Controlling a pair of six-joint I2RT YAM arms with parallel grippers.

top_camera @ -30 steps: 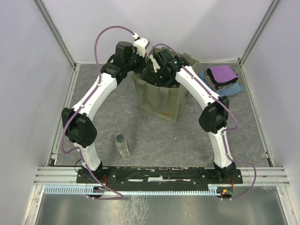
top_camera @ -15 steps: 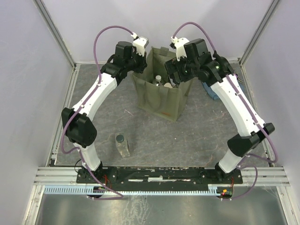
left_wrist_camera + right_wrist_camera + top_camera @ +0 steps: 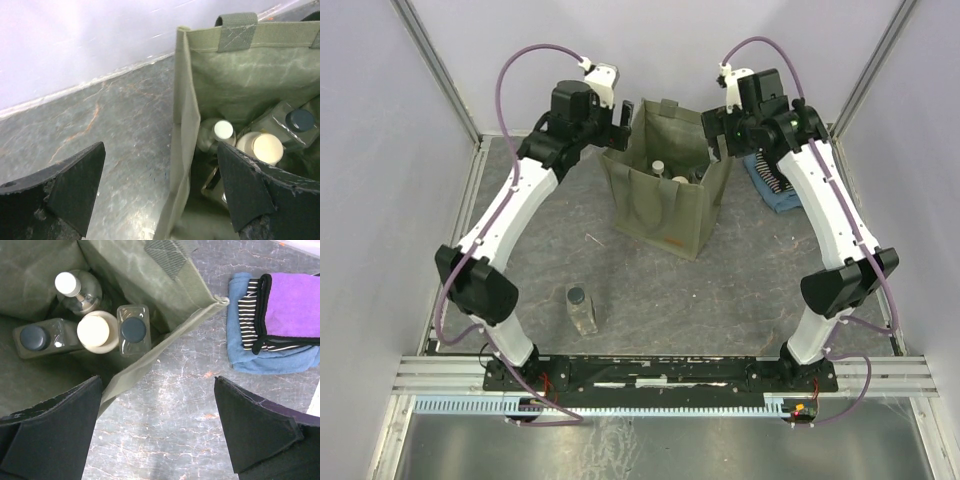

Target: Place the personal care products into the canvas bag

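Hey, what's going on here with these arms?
A robot is filling a green bag. Already inside: a jar, a nozzle bottle and two capped bottles. One more bottle lies on the table near the left arm. The left end effector and right end effector hover open and empty at the bag.

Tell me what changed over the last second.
The right end effector rose out of the bag and drew back over its right corner, open. The left end effector backed off the bag's left rim, open. The bag and the bottle on the table stayed put.
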